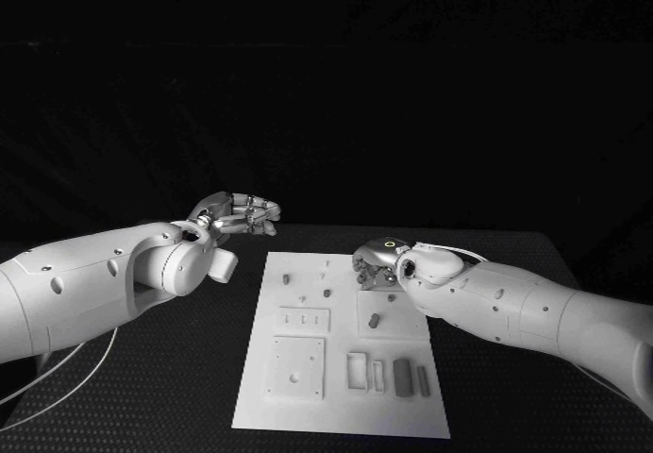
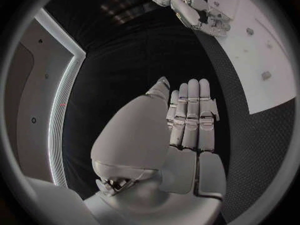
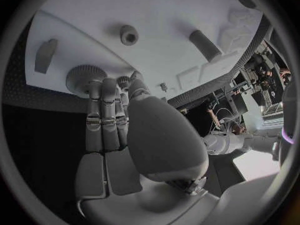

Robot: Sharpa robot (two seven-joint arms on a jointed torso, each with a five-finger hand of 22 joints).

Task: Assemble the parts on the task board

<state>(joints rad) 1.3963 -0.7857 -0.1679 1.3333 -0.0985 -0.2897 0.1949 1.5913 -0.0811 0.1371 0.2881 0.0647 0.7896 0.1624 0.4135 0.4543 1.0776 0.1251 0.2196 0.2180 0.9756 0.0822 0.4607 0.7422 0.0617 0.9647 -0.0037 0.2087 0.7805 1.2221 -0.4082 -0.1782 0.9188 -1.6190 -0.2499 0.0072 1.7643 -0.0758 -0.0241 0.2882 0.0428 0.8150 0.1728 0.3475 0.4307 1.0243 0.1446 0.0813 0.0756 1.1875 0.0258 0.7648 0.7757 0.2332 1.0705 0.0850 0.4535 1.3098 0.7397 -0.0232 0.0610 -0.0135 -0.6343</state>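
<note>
Left hand (image 1: 242, 212) hovers flat off-board; right hand (image 1: 379, 265) touches a gear (image 3: 83, 78).

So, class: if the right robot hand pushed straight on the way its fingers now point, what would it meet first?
Probably the round toothed part on the task board: the right robot hand has its fingertips right at it, though actual contact is unclear.

Left hand (image 2: 190, 122) flat above black table (image 2: 131, 60), empty.

white task board (image 1: 343, 377), seemingly grey parts (image 1: 403, 375), black table (image 1: 490, 396)
</note>
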